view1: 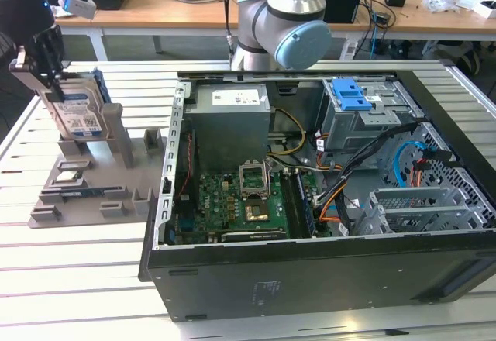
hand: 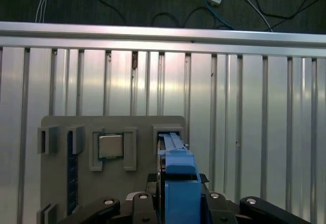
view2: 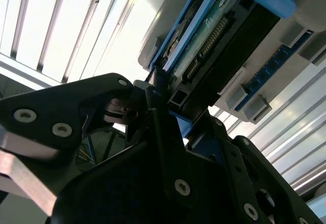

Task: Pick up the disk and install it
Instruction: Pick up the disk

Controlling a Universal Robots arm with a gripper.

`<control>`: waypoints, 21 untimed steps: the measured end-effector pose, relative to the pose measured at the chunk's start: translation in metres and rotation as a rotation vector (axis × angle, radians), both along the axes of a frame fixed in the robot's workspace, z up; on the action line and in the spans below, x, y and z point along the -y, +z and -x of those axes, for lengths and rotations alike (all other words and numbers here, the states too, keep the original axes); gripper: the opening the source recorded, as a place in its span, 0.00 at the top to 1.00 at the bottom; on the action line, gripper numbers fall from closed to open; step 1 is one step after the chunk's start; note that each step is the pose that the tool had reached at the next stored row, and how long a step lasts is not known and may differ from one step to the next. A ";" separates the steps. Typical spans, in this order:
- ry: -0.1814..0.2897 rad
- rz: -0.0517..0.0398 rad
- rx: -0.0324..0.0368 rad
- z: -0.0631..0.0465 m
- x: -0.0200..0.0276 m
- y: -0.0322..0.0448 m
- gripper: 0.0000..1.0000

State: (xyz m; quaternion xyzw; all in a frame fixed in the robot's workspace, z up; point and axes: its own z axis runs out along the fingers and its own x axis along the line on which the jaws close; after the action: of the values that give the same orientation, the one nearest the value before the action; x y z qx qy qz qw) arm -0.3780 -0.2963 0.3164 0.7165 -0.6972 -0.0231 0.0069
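one pincer (view1: 53, 85) is closed on the upper edge of the disk (view1: 77, 112), which stands upright in a slot of the grey holder (view1: 81, 201) on the bench (view1: 77, 279). a straight upward pull seems best, lest the blue frame catch the slot walls. the holder also pockets a processor chip (hand: 110, 146); the open computer case (view1: 310, 271) nearby holds a grey drive cage (view1: 364, 116).

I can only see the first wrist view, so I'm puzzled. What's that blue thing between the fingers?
Observer: The frame of the disk. The exterior view shows its white-and-blue label, with the gripper shut on its top edge.
Operator: Is it inside the computer?
Observer: No. It stands upright at the grey holder, to the exterior view's left of the open computer case.
Operator: What's on its other side?
Observer: The second wrist view shows a green circuit board.
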 end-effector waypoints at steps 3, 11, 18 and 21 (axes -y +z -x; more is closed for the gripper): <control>0.000 0.0002 -0.0004 0.000 0.0000 0.0012 0.63; 0.000 0.0001 -0.0002 0.000 0.0000 0.0056 0.63; 0.000 0.0000 -0.0002 0.000 0.0000 0.0119 0.63; 0.000 0.0001 -0.0002 0.000 0.0000 0.0155 0.63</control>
State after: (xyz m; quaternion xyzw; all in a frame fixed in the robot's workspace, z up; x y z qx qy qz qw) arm -0.3780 -0.2963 0.3319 0.7165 -0.6972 -0.0231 0.0069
